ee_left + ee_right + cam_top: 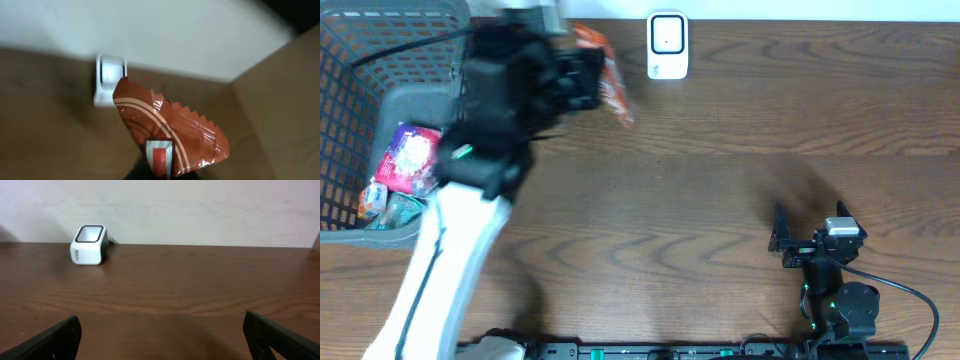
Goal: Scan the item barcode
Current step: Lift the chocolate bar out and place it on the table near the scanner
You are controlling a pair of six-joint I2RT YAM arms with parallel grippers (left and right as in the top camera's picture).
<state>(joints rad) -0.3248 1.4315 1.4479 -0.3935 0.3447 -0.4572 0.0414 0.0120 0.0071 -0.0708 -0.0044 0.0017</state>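
Far edge: the table (720,170) ends at the pale wall, right behind the barcode scanner (667,45), so there's little room back there.
Left edge: a grey mesh basket (350,90) fills the far-left corner, and the left arm reaches up just beside it.
Open room: there's a wide stretch of bare wood across the middle and right, from the scanner down to the right arm.
Count: one scanner, one basket, two arms, one packet in the air, and at least three packets (410,155) lying in the basket.
Left gripper (582,82): pinched tight on the snack packet (170,130) at its lower end. It's a blur from overhead.
Snack packet, place: up off the table near the far edge, just left of the scanner. From the left wrist view, the scanner sits right behind its top corner.
Snack packet, look: shiny orange-brown foil, crinkled, with a zigzag-cut edge, thin white curved stripes, and a white panel with a red block near the grip.
Right gripper (782,243): spread wide, holding nothing, low at the near right, well apart from the packet.
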